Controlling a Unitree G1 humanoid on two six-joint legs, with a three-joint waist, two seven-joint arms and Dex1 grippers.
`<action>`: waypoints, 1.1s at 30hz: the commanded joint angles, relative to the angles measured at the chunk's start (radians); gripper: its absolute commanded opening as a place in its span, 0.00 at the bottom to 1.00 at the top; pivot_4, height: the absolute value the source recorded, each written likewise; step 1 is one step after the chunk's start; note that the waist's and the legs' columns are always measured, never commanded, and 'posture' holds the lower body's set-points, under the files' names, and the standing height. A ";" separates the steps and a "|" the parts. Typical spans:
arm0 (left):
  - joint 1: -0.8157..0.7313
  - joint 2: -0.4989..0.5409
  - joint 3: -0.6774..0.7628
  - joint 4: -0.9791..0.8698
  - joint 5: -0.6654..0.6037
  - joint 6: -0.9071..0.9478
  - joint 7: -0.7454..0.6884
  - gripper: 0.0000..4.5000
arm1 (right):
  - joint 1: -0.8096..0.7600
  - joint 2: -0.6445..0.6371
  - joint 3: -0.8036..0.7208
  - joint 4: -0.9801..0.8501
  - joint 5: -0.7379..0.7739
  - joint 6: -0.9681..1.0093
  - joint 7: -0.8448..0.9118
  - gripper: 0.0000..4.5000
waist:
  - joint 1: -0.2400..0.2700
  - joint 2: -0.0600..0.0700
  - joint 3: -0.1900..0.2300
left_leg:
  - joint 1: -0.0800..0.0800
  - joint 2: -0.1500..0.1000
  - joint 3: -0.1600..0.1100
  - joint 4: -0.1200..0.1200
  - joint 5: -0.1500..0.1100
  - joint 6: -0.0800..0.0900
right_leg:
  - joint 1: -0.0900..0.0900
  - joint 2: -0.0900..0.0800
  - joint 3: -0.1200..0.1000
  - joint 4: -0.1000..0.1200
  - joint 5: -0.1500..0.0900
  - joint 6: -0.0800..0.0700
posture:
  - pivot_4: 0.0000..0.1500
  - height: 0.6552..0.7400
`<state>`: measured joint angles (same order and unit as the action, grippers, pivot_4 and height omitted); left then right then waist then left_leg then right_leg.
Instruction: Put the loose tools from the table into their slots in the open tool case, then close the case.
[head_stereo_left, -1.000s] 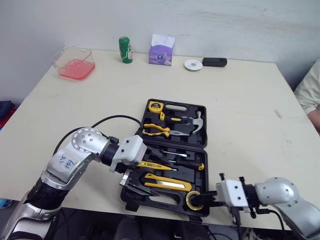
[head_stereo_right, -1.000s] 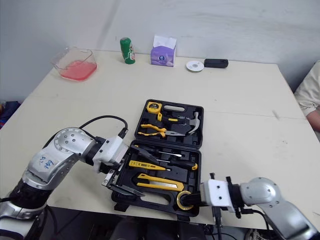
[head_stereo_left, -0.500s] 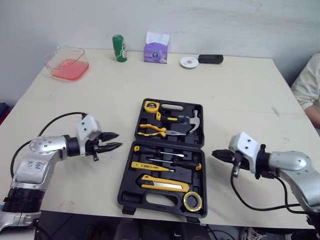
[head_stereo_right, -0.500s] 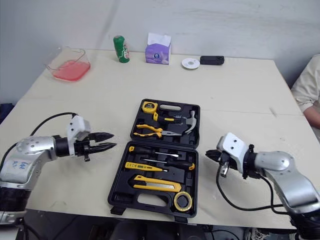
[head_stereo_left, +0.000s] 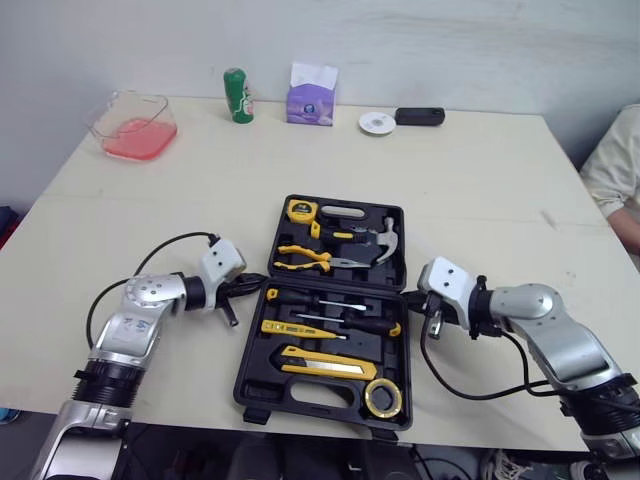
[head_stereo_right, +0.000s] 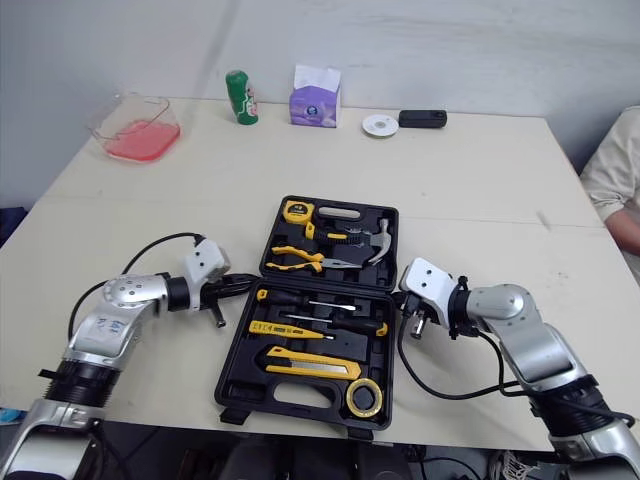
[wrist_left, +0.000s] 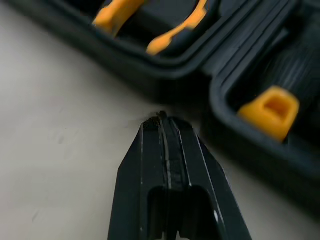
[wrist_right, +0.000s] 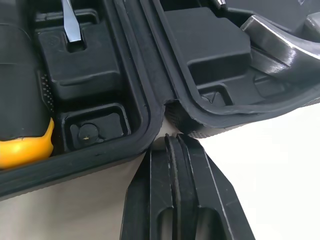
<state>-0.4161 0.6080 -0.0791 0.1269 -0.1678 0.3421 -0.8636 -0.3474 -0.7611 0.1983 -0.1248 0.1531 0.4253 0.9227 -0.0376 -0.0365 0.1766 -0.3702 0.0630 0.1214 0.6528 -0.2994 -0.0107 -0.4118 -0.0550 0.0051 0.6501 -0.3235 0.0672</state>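
My left gripper (wrist_left: 165, 121) and right gripper (wrist_right: 173, 141), jaws pressed together, sat at opposite ends of the tool case (head_stereo_left: 300, 401) hinge.

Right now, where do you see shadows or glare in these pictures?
Left eye view: soft, even light across the table. Right wrist view: bright sheen on the hammer head, table nearly white beside the tool case. Left wrist view: shadow along the tool case edge.

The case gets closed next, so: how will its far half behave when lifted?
Probably stiff: the tool case looks like moulded hard plastic. The far half is likely weighty, since the hammer and pliers sit in it. It should swing about the middle hinge rather than slide.
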 joint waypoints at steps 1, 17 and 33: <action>-0.009 -0.025 -0.022 -0.058 -0.019 0.038 -0.015 0.00 | -0.056 0.027 0.011 0.018 -0.028 -0.030 -0.003 0.00 | 0.001 0.000 0.000 | 0.000 0.000 0.000 0.000 0.000 0.000 | 0.000 0.000 0.000 0.001 0.000 0.000 | 1.00 0.82; -0.040 -0.009 -0.023 0.004 0.062 0.076 0.018 0.00 | -0.058 0.004 0.010 0.110 -0.198 -0.148 -0.066 0.00 | 0.008 0.000 0.000 | 0.000 0.000 -0.001 0.003 0.001 0.000 | 0.000 -0.001 0.000 0.003 0.000 0.000 | 1.00 0.82; -0.155 0.017 0.313 -0.178 -0.261 0.883 0.255 1.00 | -0.162 0.145 -0.329 -0.140 0.231 0.674 -0.246 0.99 | 0.008 0.000 0.001 | -0.001 0.000 -0.004 0.001 0.003 -0.002 | -0.001 -0.002 -0.002 0.004 0.000 -0.002 | 1.00 0.82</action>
<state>-0.5426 0.6341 0.2410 -0.0430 -0.4138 1.1371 -0.6535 -0.4835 -0.6375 -0.0991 -0.2362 0.3434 0.9824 0.7293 -0.0297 -0.0365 0.1773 -0.3709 0.0624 0.1174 0.6532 -0.2965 -0.0131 -0.4126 -0.0570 0.0027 0.6540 -0.3236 0.0656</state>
